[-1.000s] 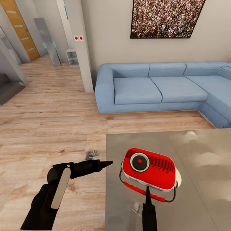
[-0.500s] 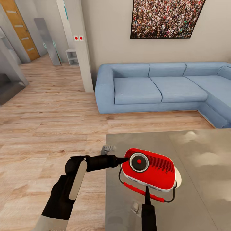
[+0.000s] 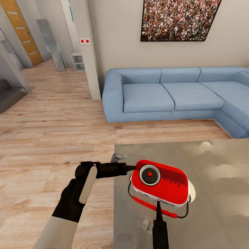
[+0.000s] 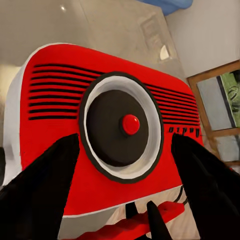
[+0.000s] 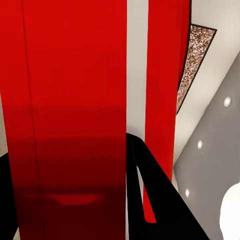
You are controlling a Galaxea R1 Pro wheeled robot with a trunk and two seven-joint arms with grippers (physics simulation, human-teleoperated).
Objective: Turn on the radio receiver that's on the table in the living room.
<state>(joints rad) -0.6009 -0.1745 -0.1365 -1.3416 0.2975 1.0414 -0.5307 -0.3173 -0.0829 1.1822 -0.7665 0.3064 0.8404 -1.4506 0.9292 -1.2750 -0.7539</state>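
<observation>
Because the left tool (image 3: 130, 168) comes at the radio receiver (image 3: 160, 182) from the side while the box is held up off the glossy table (image 3: 214, 193) by the right tool, a push that lands on the red casing and not on the dial (image 4: 121, 126) would likely slide or turn the box, not switch it on. The right tool (image 3: 158, 207), at the near edge by the wire handle (image 3: 154, 207), may brace it, but a slip there could tip it. Whether that tool is spread or closed, I cannot tell.

The left tool's fingers (image 4: 40, 200) are spread, with the dial straight ahead between them and its red centre dot (image 4: 131, 124) close in front. The receiver is held just beyond the left tool's tip, near the table's corner.
</observation>
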